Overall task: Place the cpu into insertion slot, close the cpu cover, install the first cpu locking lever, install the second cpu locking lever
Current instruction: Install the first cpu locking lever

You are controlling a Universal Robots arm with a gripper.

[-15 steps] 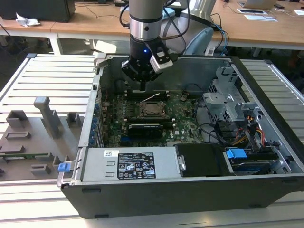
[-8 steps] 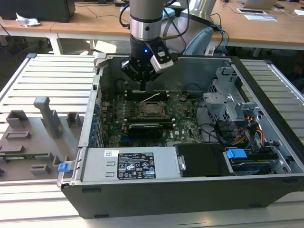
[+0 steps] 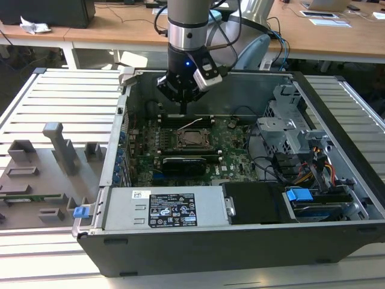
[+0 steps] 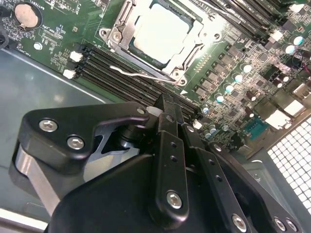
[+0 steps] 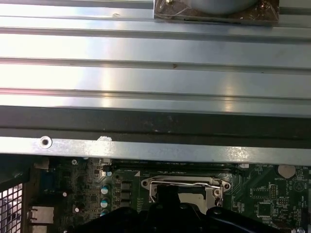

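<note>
Your claw (image 3: 182,108) looks pinched shut on nothing, tips just above the memory slots (image 4: 109,73), with the case wall (image 4: 39,82) tight behind it and open board ahead. The cpu (image 4: 160,31) sits in the insertion slot (image 3: 192,139) just past the tips, cpu cover (image 4: 118,35) down around it. The second wrist view gives you a thin wire lever (image 4: 141,74) angling off the socket's near edge, while the first wrist view adds the case rim (image 5: 146,150) and ribbed bench (image 5: 146,73) beyond.
</note>
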